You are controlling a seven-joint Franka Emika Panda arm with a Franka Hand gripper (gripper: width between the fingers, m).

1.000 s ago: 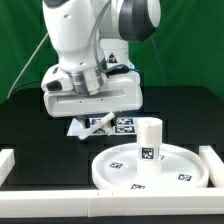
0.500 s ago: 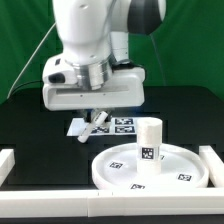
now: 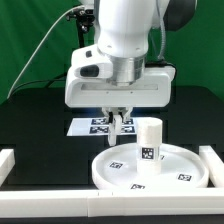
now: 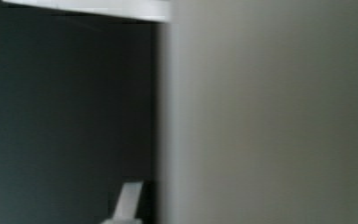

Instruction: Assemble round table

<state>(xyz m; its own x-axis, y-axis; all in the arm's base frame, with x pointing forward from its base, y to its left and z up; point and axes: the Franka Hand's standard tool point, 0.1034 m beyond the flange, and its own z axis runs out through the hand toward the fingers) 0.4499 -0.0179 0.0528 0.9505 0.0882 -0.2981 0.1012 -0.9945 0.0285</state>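
Foot (image 3: 119,123) looks small, light, hard and a bit slippery, best held by its flat sides, and the pincer (image 3: 118,127) pinches it near the leg (image 3: 150,138) on the disc (image 3: 182,172).

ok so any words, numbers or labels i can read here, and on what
No readable words, numbers or brands in either view.
Square tags on disc: black-white patterns, no letters.
Tag on leg: pattern only.
Tags on marker board: patterns, too small to make out.
Wrist view: blurred, no text.
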